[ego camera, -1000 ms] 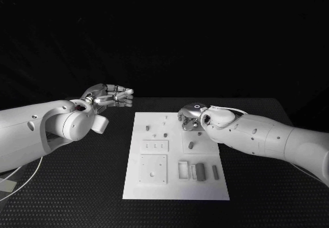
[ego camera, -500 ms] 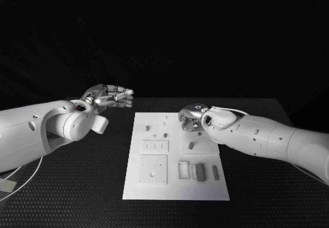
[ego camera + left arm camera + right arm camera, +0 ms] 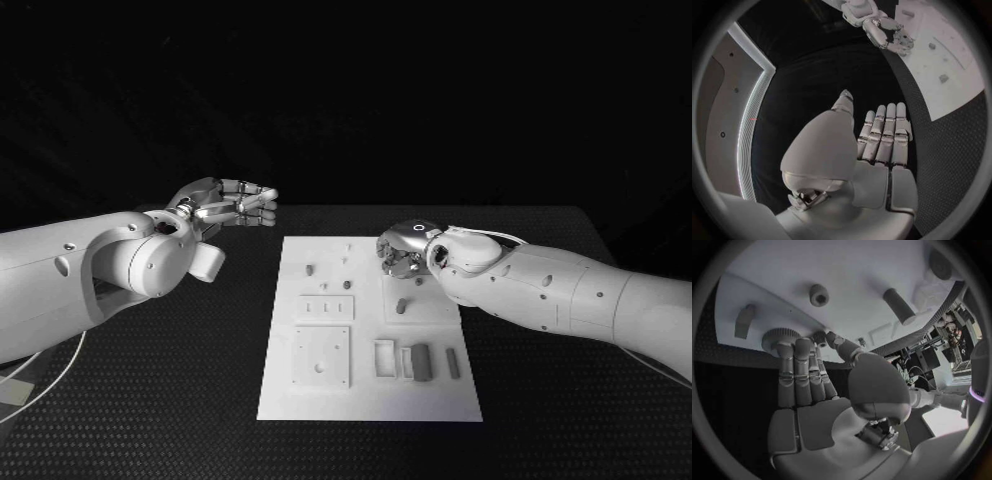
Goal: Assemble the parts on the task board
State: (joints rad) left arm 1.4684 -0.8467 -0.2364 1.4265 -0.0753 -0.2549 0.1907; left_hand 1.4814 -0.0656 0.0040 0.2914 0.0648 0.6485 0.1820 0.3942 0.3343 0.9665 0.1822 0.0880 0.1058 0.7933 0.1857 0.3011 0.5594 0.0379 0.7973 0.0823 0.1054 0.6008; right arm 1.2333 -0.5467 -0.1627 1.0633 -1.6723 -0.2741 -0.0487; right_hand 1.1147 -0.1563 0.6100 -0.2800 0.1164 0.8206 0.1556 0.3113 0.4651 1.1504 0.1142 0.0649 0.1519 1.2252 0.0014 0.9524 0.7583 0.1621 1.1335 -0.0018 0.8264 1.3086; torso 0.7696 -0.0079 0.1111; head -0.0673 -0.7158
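The task board point(image 3: 368, 340) lies flat in the middle of the black table point(image 3: 159, 400), its long side running away from the robot.

Left hand point(image 3: 228, 203): raised above the table, off the board's far left corner and well apart from it. In the left wrist view the left hand point(image 3: 879, 145) has its fingers point(image 3: 887, 132) extended side by side and the thumb set apart. It holds nothing.

Right hand point(image 3: 402, 250): positioned over the far right part of the board, palm down, fingers pointing at the board surface. In the right wrist view the right hand point(image 3: 811, 390) has its fingertips point(image 3: 795, 347) at a round toothed gear part point(image 3: 778, 336) standing near the board's edge. The fingertips touch or nearly touch the gear; whether it is actually gripped cannot be told. No part lies within the palm.

Parts on the board, head view:
- A small peg point(image 3: 310, 269) stands near the far left area.
- A dark upright part point(image 3: 402, 305) stands just on the robot's side of the right hand.
- A dark thick cylinder point(image 3: 420, 361) lies in the near right area, beside a pale rectangular frame point(image 3: 385, 357).
- A thin dark bar point(image 3: 453, 363) lies just right of the cylinder.
- A square raised plate point(image 3: 322, 355) occupies the near left area.

In the right wrist view, a cylindrical pin point(image 3: 898, 305) and a short round bushing point(image 3: 819, 294) stand on the board, apart from the fingers.
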